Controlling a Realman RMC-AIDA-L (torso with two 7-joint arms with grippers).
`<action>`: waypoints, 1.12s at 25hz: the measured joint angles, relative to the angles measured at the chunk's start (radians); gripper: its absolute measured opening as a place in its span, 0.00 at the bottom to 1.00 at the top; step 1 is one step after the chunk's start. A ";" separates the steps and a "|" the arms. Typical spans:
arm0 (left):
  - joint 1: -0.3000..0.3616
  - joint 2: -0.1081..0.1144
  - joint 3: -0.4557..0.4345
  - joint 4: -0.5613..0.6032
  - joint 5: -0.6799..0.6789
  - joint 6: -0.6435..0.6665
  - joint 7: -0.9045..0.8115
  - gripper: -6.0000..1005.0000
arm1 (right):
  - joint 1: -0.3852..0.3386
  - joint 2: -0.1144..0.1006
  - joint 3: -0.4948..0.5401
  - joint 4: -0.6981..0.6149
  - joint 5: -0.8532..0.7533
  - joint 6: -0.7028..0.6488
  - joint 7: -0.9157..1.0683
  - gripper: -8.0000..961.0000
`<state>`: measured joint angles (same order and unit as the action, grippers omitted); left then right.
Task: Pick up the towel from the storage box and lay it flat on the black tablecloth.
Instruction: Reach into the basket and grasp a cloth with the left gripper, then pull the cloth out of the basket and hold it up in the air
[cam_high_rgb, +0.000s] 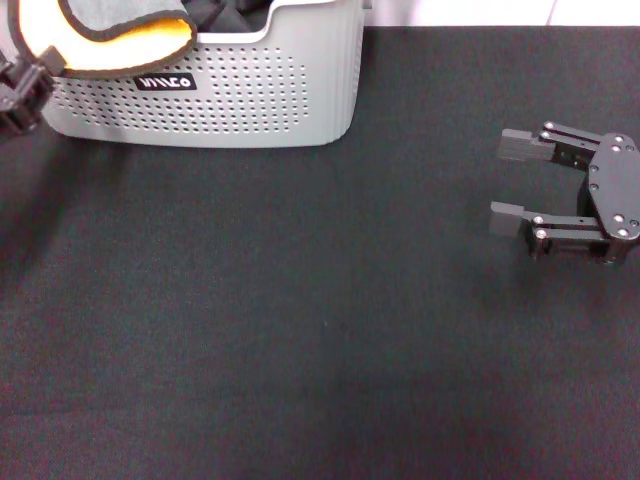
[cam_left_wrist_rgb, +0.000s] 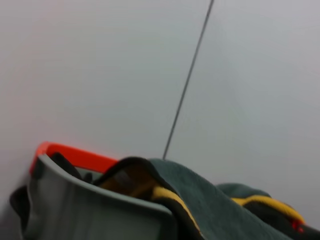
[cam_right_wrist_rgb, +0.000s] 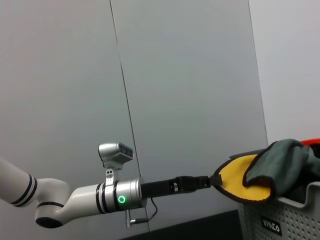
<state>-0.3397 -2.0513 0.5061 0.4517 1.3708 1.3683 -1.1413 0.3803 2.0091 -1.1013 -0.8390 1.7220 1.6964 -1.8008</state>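
The towel (cam_high_rgb: 130, 40) hangs over the front left rim of the storage box (cam_high_rgb: 250, 100), its orange-yellow side folded outward and its grey-green side on top. My left gripper (cam_high_rgb: 25, 85) sits at the box's left end. In the right wrist view this left gripper (cam_right_wrist_rgb: 207, 181) is closing on the black-stitched edge of the towel (cam_right_wrist_rgb: 245, 180). The left wrist view looks over the box wall (cam_left_wrist_rgb: 75, 210) at the towel (cam_left_wrist_rgb: 210, 205). My right gripper (cam_high_rgb: 502, 180) rests open over the black tablecloth (cam_high_rgb: 300, 300) at the right, holding nothing.
A dark cloth bundle (cam_high_rgb: 230, 12) lies inside the box behind the towel. An orange-red rim (cam_left_wrist_rgb: 75, 155) shows just beyond the box. Grey wall panels (cam_right_wrist_rgb: 175, 75) stand behind the table.
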 joint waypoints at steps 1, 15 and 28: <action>0.002 0.000 0.000 -0.002 -0.011 0.000 0.001 0.31 | 0.000 0.000 0.000 0.000 0.000 0.000 0.000 0.87; 0.008 -0.005 0.002 -0.005 -0.046 0.028 0.025 0.11 | 0.006 0.001 0.000 0.000 0.002 -0.002 0.000 0.87; 0.009 -0.009 0.000 -0.063 -0.162 0.333 0.019 0.02 | 0.000 0.000 0.000 0.000 0.005 0.004 -0.003 0.87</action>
<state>-0.3308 -2.0605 0.5064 0.3883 1.2090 1.7016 -1.1227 0.3801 2.0094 -1.1013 -0.8390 1.7267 1.7004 -1.8041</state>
